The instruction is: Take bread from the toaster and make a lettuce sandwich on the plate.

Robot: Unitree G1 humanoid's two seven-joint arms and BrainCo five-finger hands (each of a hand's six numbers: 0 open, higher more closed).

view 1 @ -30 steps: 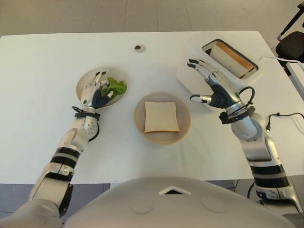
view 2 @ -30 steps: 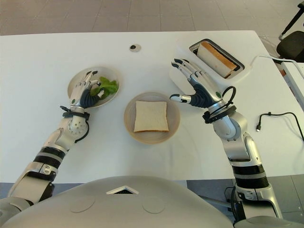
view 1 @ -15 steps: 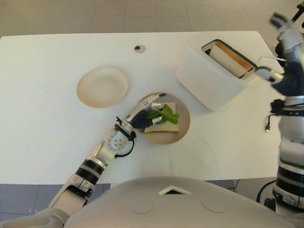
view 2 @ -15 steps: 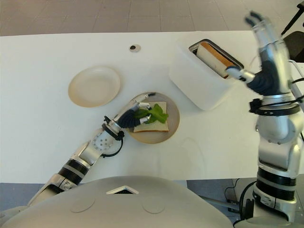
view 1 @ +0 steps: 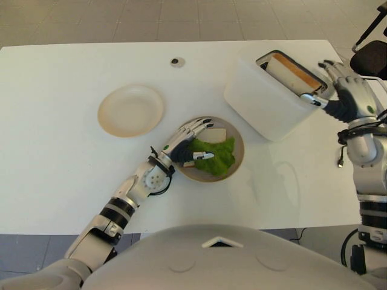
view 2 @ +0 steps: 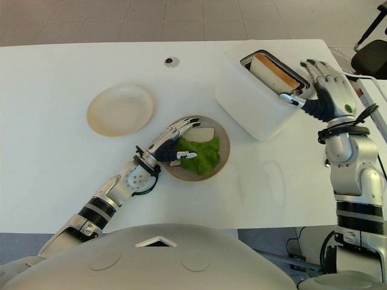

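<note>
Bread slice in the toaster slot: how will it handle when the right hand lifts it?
Probably light and fairly stiff: the bread slice stands thin and straight in the toaster slot. Likely crushable, its face looking pale and soft. It may snag, since the slot fits closely.

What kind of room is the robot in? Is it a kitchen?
Probably a lab or test room, not a home kitchen: a plain white table on grey floor tiles, a white toaster, a black chair beside it.
</note>
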